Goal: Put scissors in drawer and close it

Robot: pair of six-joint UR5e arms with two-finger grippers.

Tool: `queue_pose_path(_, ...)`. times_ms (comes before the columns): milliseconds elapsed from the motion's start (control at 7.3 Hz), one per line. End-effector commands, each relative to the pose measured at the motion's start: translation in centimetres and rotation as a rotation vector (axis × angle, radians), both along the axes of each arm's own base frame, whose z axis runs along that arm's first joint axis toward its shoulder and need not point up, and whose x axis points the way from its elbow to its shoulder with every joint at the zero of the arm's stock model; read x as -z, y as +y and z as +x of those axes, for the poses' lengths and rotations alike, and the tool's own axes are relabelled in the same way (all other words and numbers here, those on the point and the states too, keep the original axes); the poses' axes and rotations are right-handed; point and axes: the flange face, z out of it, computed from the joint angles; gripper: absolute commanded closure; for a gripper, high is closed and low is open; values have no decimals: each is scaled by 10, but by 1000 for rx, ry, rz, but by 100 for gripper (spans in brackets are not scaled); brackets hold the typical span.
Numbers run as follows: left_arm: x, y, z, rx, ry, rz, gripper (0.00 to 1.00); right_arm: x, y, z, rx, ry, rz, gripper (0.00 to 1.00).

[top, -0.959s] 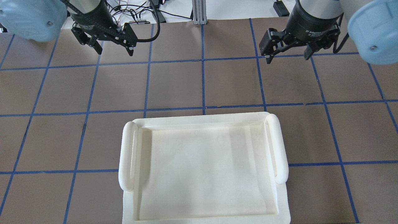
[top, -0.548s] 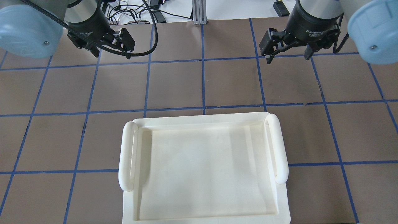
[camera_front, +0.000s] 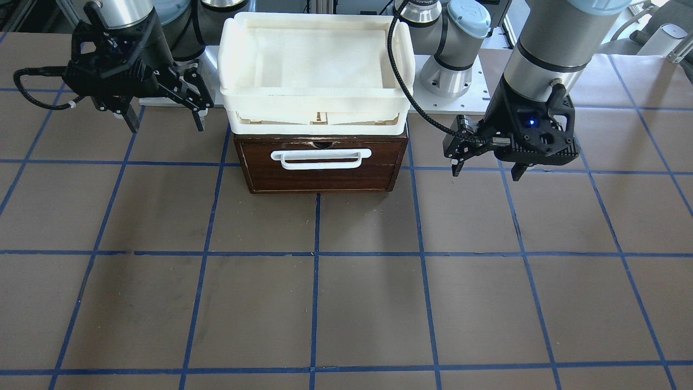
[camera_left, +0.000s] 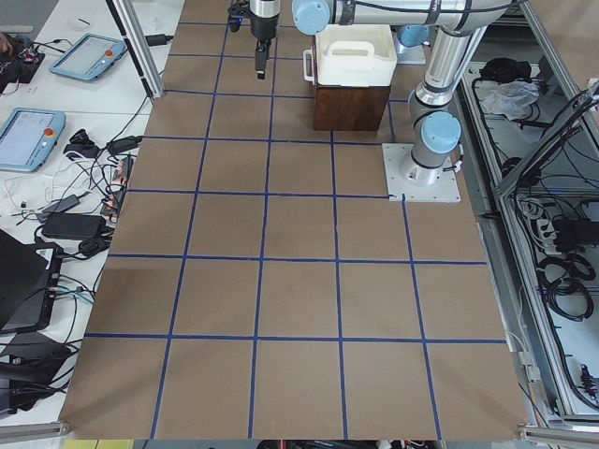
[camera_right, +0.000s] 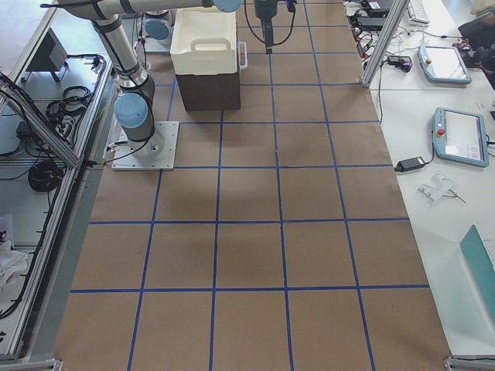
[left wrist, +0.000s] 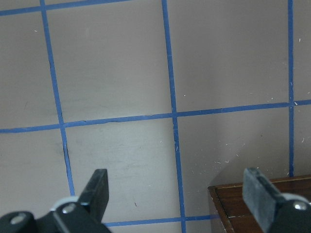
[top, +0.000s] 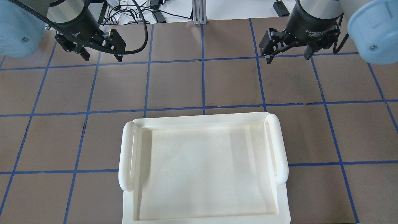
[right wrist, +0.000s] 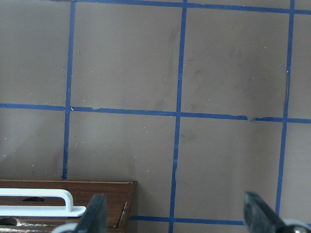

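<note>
Left gripper (camera_front: 484, 173) is seen with its fingers spread wide and nothing between them. It hangs above the table (camera_front: 368, 303) just off the drawer (camera_front: 325, 176) on the robot's left. The right gripper (camera_front: 167, 128) is held the same way, spread and empty, off the drawer's other end.

The drawer's dark front is seen flush with its case, beneath the stacked cream trays (camera_front: 316, 103). Neither gripper is near the white bar handle (camera_front: 322, 158). The scissors are found in no view: none is seen on the table around the drawer and none is held. They are therefore judged to lie inside, with the closing done or all but done, though this cannot be confirmed while the front is shut.

On that reading, only a check of the closure is left. The seam along the chipped top edge should be inspected from in front of the drawer. If a gap is found, a push should be applied squarely at the middle of the front, just below the handle, so that the drawer is not skewed. Only light force should be used, since the case could be shoved back and the trays above it disturbed. Both grippers should be kept clear of the handle while the arms are drawn away.
</note>
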Motion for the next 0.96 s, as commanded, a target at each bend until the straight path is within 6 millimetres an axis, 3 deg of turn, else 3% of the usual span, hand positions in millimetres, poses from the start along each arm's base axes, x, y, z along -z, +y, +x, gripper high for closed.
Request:
queue_pose_path(0,4,-2,0,0,4,9,0,0,0,0,0,0,0,0)
queue_pose_path(548,1,2,0,-3,-1,4,0,0,0,0,0,2,0,0)
queue_pose_path(822,-4,15,1,-2,0,49,0,0,0,0,0,2,0,0)
